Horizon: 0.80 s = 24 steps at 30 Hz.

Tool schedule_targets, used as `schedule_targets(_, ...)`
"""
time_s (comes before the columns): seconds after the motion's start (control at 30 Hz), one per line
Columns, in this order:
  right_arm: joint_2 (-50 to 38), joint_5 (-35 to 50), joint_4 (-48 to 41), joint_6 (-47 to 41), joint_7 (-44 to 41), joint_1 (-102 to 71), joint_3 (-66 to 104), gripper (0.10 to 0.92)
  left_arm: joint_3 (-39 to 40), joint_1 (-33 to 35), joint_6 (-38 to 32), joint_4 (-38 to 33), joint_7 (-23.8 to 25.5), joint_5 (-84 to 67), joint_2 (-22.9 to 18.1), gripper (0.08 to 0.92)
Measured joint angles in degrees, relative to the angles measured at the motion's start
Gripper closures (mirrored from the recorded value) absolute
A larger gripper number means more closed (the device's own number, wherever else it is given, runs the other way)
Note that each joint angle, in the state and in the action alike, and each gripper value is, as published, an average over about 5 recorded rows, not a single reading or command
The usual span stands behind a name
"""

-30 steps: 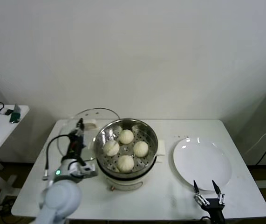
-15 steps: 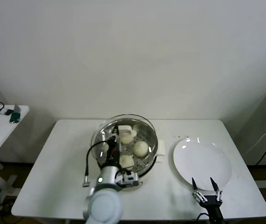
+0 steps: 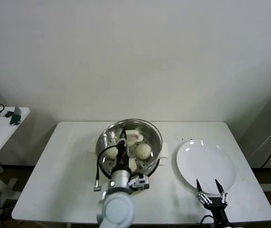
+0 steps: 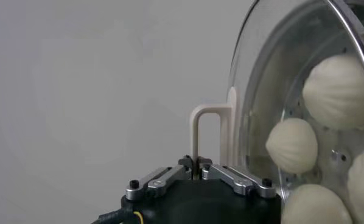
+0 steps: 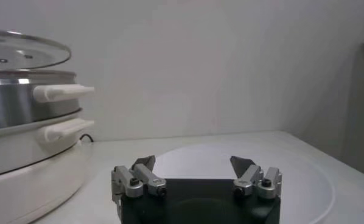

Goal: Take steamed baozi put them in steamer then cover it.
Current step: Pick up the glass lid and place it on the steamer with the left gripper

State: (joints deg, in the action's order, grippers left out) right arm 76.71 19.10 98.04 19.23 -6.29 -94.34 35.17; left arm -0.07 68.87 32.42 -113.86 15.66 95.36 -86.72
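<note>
right gripper [image 3: 210,195]: jaws spread wide, holding nothing, at the table's near edge by the white plate [image 3: 205,165] | left gripper [image 4: 197,172]: clenched on the handle of the glass lid [image 3: 140,129], held above the steamer [image 3: 106,159] | buns [image 3: 144,150]: inside the basket, under the lid

You face a white surface [image 3: 64,156]. On it sit the steamer [image 3: 128,142] and, to its right, a white plate [image 3: 206,166].

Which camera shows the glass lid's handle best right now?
The left wrist view: the left gripper is shut on the cream handle, seen close. In the head view the handle is partly hidden by the arm. The right wrist view shows the lid only edge-on.
</note>
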Motion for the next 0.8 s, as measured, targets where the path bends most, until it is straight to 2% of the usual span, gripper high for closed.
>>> schedule_targets(0.8,0.4,-0.1,-0.3,0.8,0.1,0.0,0.2,0.203,-1.1,0.3,-0.4,3.3,-2.2,0.8,-0.6,0.860)
